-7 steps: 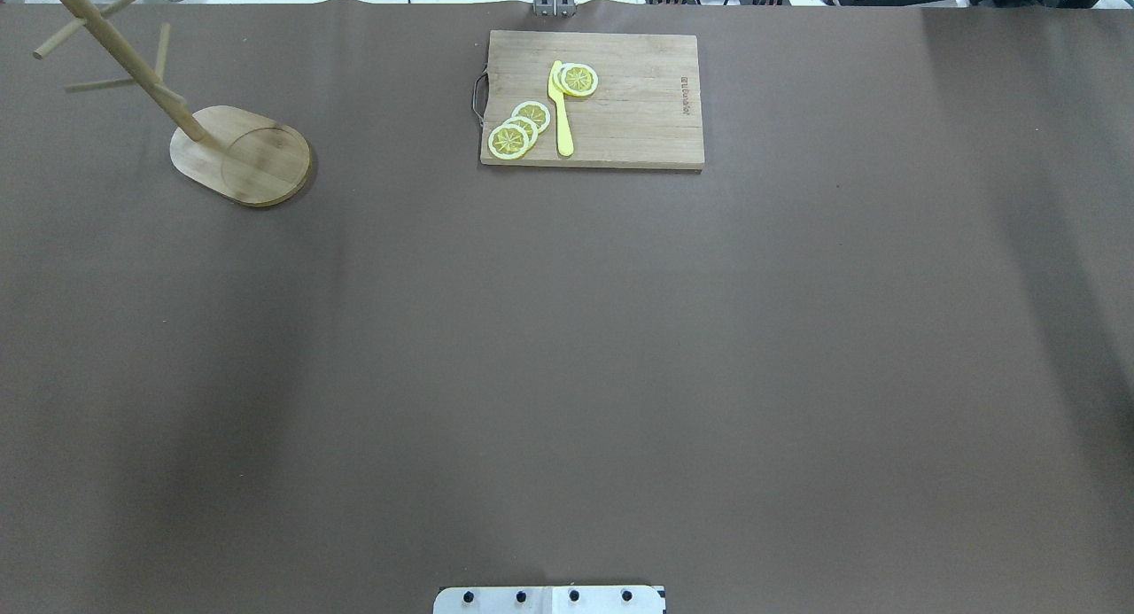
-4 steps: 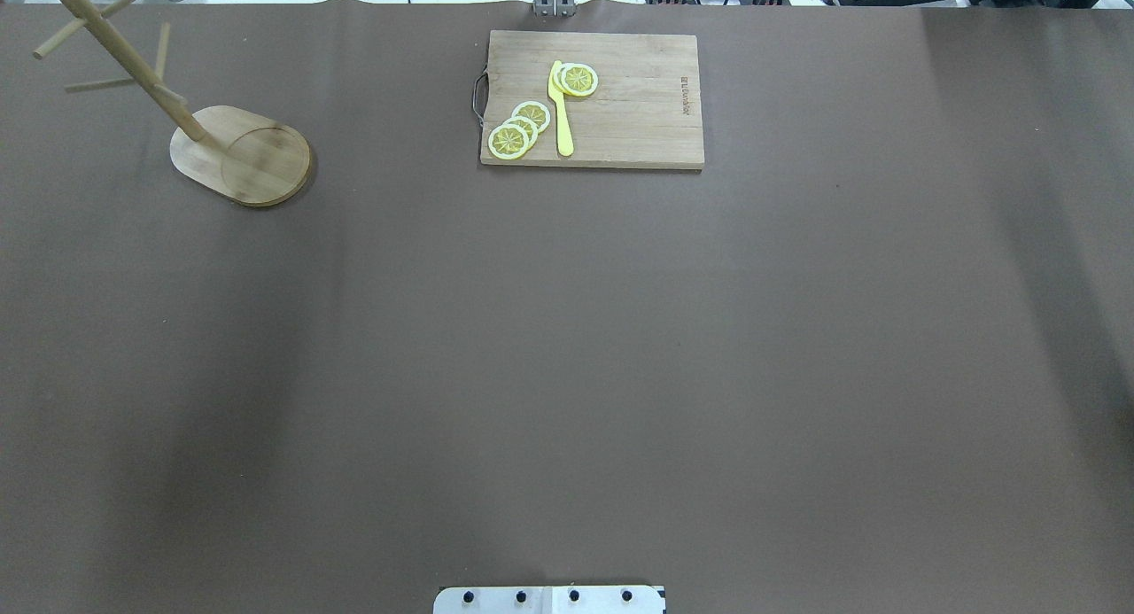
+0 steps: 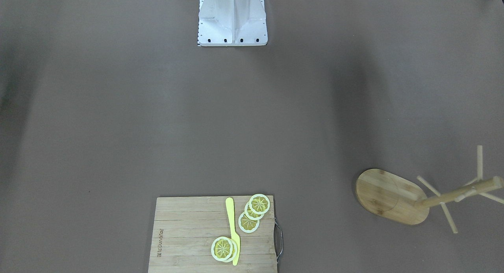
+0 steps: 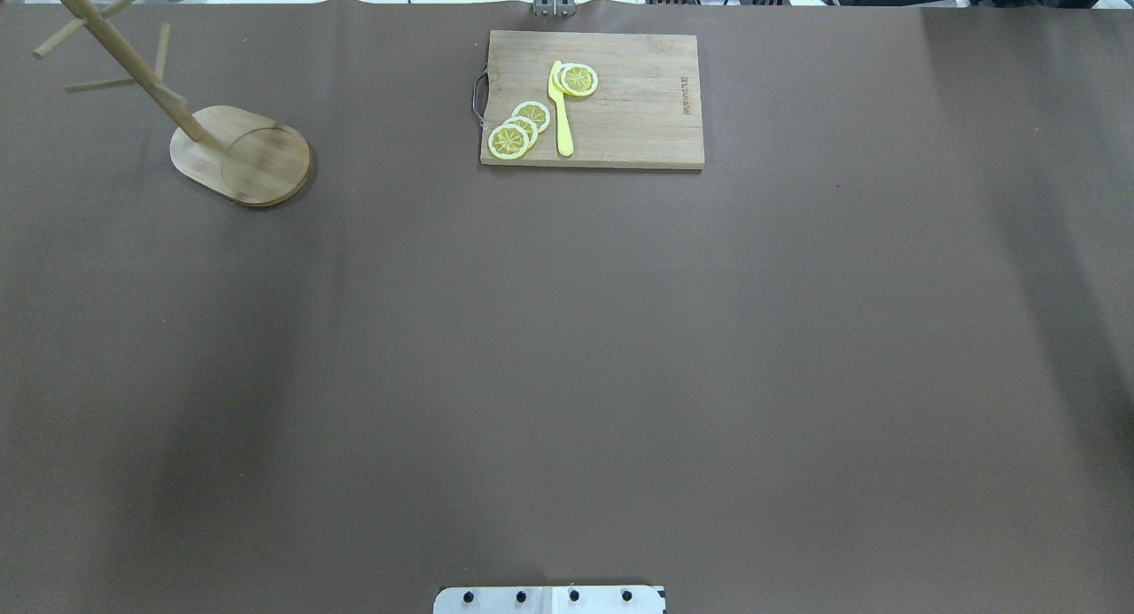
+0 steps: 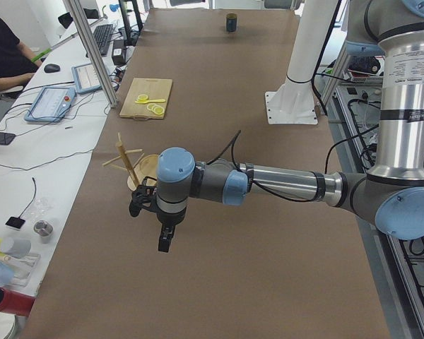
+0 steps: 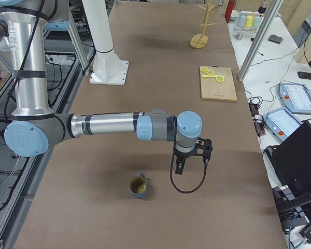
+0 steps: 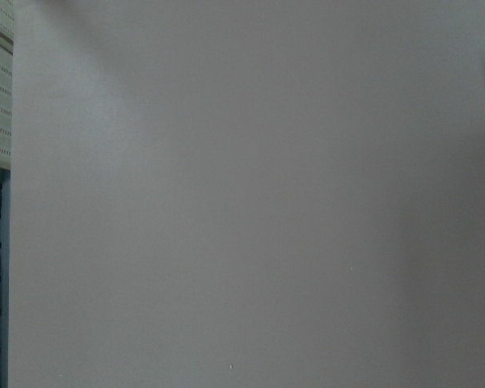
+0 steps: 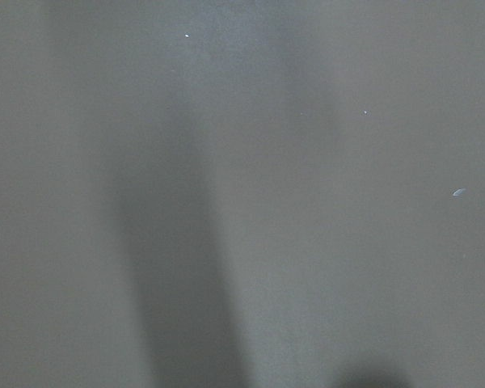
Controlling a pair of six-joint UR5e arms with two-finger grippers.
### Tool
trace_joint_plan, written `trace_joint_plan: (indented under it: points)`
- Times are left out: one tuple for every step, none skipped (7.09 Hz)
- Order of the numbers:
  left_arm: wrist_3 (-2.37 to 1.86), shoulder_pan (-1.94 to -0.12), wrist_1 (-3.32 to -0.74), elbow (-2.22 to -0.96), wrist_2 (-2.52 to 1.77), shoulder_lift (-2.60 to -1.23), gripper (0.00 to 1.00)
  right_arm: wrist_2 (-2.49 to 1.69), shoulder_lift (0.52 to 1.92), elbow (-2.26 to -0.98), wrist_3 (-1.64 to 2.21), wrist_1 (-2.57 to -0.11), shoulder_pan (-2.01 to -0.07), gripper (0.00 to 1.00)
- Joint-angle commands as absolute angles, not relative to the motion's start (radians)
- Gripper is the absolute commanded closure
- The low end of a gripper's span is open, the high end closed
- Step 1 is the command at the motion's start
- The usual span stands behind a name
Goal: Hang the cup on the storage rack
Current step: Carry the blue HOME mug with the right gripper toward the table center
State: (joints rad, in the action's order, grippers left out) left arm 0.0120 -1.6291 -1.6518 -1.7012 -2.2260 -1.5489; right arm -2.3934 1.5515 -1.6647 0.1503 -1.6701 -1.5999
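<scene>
The cup (image 6: 139, 187), dark blue with a yellow inside, stands upright on the brown table at the robot's right end; it also shows small and far in the exterior left view (image 5: 231, 22). My right gripper (image 6: 179, 167) points down above the table, beside the cup and apart from it. The bamboo storage rack (image 4: 239, 153) stands at the far left, its pegs bare; it also shows in the front-facing view (image 3: 390, 196). My left gripper (image 5: 165, 241) hangs above the table, well clear of the rack (image 5: 131, 166). I cannot tell if either gripper is open. Both wrist views show table, the left one also cables past its edge.
A slatted cutting board (image 4: 592, 100) with lemon slices and a yellow knife (image 4: 562, 118) lies at the far middle edge. The robot's white base (image 3: 232, 19) stands at the near edge. Tablets and clutter sit on the side bench (image 5: 56, 102).
</scene>
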Motion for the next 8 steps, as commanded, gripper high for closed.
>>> trace_joint_plan:
  points:
    - [0.014, -1.629, -1.649, -1.701, -2.226, -1.549, 0.02, -2.382, 1.555, -1.666, 0.149, -1.664, -1.600, 0.00]
    - [0.014, -1.629, -1.649, -1.704, -2.226, -1.549, 0.02, -2.379, 1.565, -1.666, 0.132, -1.663, -1.601, 0.00]
    - [0.011, -1.629, -1.651, -1.709, -2.226, -1.548, 0.02, -2.384, 1.624, -1.708, 0.095, -1.663, -1.611, 0.00]
    - [0.011, -1.629, -1.649, -1.710, -2.226, -1.548, 0.02, -2.387, 1.693, -1.756, 0.095, -1.663, -1.611, 0.00]
    - [0.008, -1.629, -1.652, -1.712, -2.227, -1.545, 0.02, -2.390, 1.744, -1.775, 0.098, -1.664, -1.624, 0.00]
    - [0.008, -1.629, -1.654, -1.713, -2.227, -1.542, 0.02, -2.387, 1.811, -1.813, 0.106, -1.664, -1.643, 0.00]
    - [0.008, -1.629, -1.654, -1.715, -2.227, -1.540, 0.02, -2.382, 1.874, -1.828, 0.106, -1.663, -1.654, 0.00]
    - [0.008, -1.629, -1.654, -1.713, -2.227, -1.540, 0.02, -2.379, 1.920, -1.825, 0.106, -1.663, -1.658, 0.00]
